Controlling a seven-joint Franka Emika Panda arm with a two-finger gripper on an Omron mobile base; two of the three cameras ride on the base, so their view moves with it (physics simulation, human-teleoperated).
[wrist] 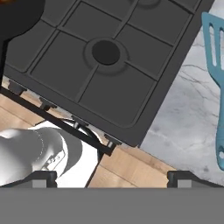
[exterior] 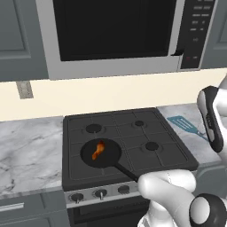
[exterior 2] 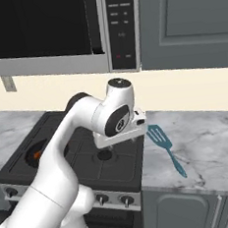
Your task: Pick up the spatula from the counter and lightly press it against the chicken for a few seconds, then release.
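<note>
The teal spatula (exterior 2: 164, 146) lies flat on the marble counter (exterior 2: 207, 141) just right of the stove, blade toward the wall; it also shows as the spatula (exterior: 188, 126) and along the right edge as the spatula (wrist: 215, 48). The orange chicken (exterior: 98, 150) sits in a black pan (exterior: 111, 156) on the front left burner. My gripper (wrist: 113, 178) hangs open over the front right burner (wrist: 106, 51), to the left of the spatula and not touching it. Its fingertips (wrist: 43, 177) stand wide apart with nothing between them. In the right base view the gripper (exterior 2: 119, 141) is mostly hidden under the hand.
The black stove top (exterior: 133, 133) has knobs (exterior: 100, 193) along its front. The pan's handle (exterior: 126, 172) points toward the stove front. A microwave (exterior: 115, 31) hangs above, with cabinets beside it. Marble counter (exterior: 26, 146) extends left of the stove.
</note>
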